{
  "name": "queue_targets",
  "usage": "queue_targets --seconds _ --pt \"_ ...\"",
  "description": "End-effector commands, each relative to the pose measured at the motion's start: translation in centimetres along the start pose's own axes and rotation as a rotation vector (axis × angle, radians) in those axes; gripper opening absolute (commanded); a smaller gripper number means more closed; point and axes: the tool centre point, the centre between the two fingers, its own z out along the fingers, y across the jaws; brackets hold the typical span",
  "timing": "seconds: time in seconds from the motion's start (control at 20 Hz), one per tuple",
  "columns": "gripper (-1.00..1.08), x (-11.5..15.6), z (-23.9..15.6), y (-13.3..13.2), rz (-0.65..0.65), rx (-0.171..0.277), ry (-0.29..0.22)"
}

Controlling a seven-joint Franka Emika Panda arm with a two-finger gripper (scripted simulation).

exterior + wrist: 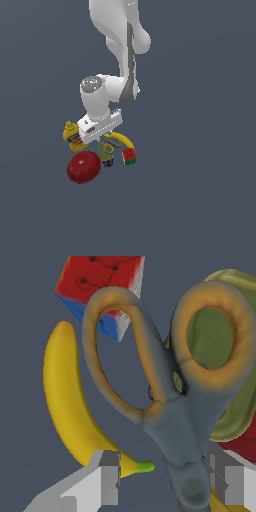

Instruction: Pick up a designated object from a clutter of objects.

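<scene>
Exterior view first: my white Franka arm comes down from the top of the frame, and my gripper (106,141) sits low over the small clutter at centre-left. Its fingers are mostly hidden behind the white hand, so from here I cannot tell how wide they stand. At the left of the group is the yellow mustard bottle (73,136), with the round red bowl (83,167) just below it. The greenish can (106,154) lies directly under my hand. The curved yellow banana (121,137) arcs out to the right of my hand, and the red-green-white cube (129,156) sits at the lower right of the cluster. The scissors are small and partly covered in this view, but can be made out just under my hand.

Wrist view: the slim pair of scissors with dark-grey metal and two orange-yellow ring handles (172,406) fills the middle of the frame, rings toward the top, pivot near the bottom edge. My two grey fingertips (109,478) stand apart at the bottom, one at each side, with the pivot part between them; whether either pad touches it I cannot tell. The banana (70,401) runs down the left side, the cube (100,286) shows at upper left, and the can (235,401) lies behind the right ring.
</scene>
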Motion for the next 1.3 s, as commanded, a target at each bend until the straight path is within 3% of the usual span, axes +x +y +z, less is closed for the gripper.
queue_targets --seconds 0.0,0.7,1.25 --pt "-1.0 0.0 0.1 0.0 0.0 -0.001 0.001" --pt "-1.0 -0.1 -0.4 -0.1 0.0 -0.001 0.001" --pt "-1.0 -1.2 -5.2 -1.2 0.0 -0.001 0.001"
